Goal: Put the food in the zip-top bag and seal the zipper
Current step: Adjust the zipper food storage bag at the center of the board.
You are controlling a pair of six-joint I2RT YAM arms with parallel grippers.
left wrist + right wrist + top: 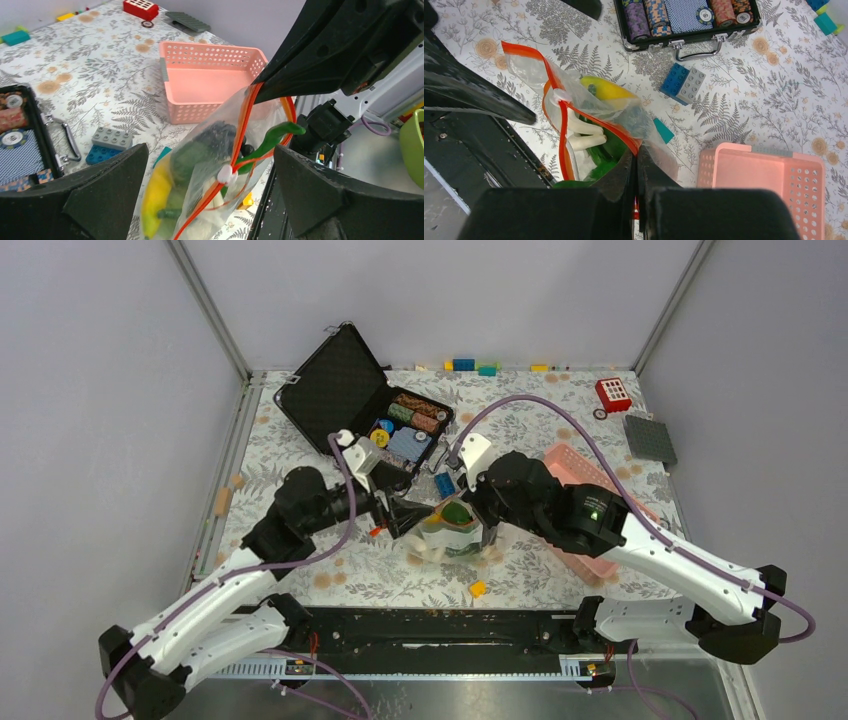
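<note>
- The left gripper (210,150) is nearest to its wrist camera. Its two black fingers (100,200) stand wide apart, released, and grasp nothing. The zip-top bag (200,170) hangs between them.
- The right gripper (636,162) is clenched on the edge of the bag's mouth, at the orange-red zipper (524,51). It holds the bag up over the table (560,430), in the middle between the two arms.
- The step in hand seems to be the sealing. The food is inside, but the white slider (225,174) sits only partway along the strip, and beyond it the mouth gapes as a loop.
- A long green pod (275,136) seems to poke through this loop.
- The next move probably calls for the left gripper to close on the slider and draw it along the strip, while the right one holds the strip taut. The pod should go inside first.
- Count in the bag: one slider, one yellow piece (606,90), two white mushroom-like pieces (584,127), one dark green piece (215,137) and at least one pod. More cannot be told through the plastic.
- Around it: one pink basket (210,55), one open case of poker chips (684,20), and two joined bricks (683,84), blue and grey.
</note>
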